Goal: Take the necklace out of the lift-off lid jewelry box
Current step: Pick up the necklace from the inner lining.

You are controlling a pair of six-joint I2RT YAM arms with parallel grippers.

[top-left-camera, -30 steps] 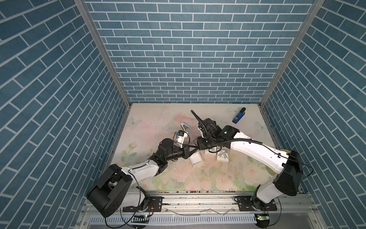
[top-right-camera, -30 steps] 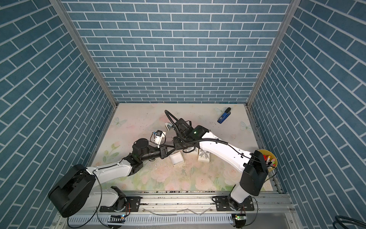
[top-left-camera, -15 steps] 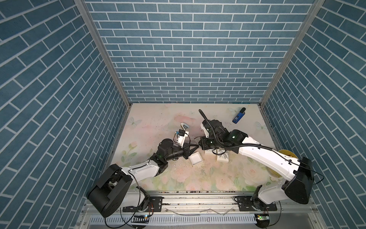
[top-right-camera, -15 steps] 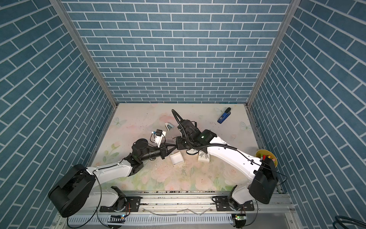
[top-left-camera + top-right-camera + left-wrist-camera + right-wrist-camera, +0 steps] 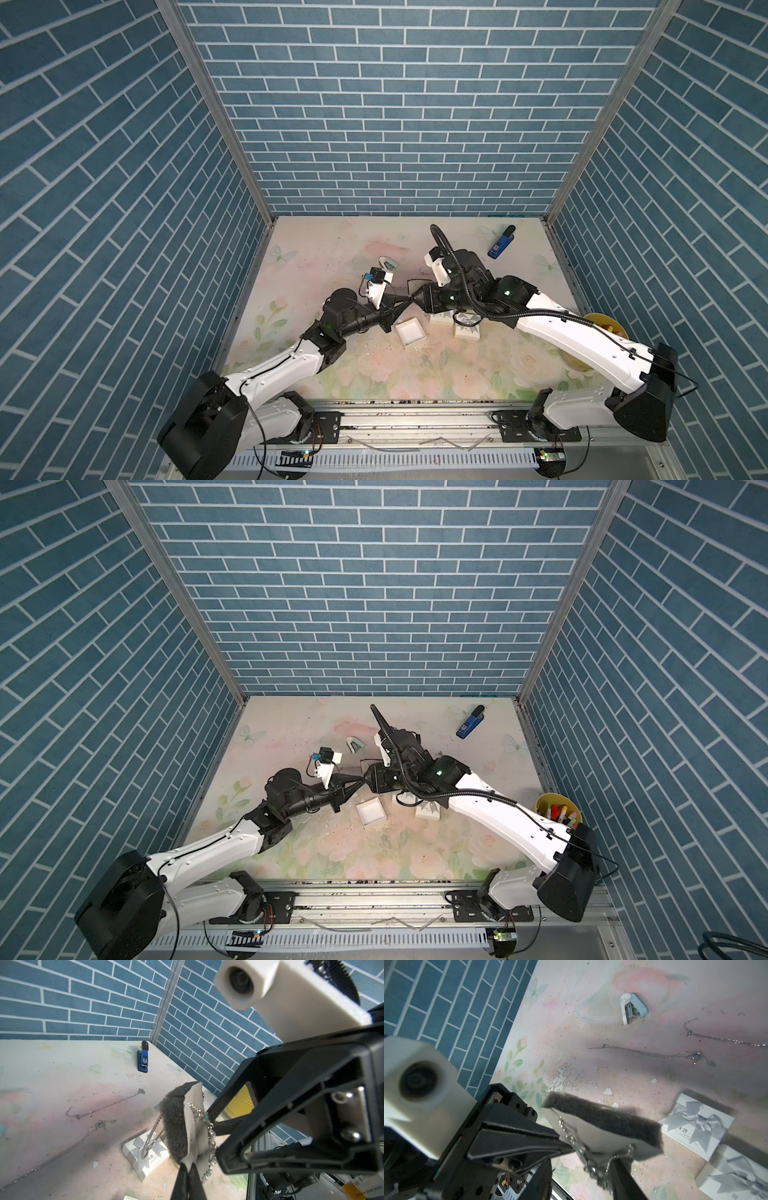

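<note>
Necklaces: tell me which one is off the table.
The necklace wound on the foam-backed card that the left gripper holds up; the plain chain and the pendant chain lie flat on the table.

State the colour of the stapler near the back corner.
Blue, with a black end; the stapler shows best in the left wrist view.

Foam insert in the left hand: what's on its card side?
A silver necklace drapes across the white card face of the foam insert, loops hanging off the edges. The left hand pinches one corner, covering that bit.
</note>
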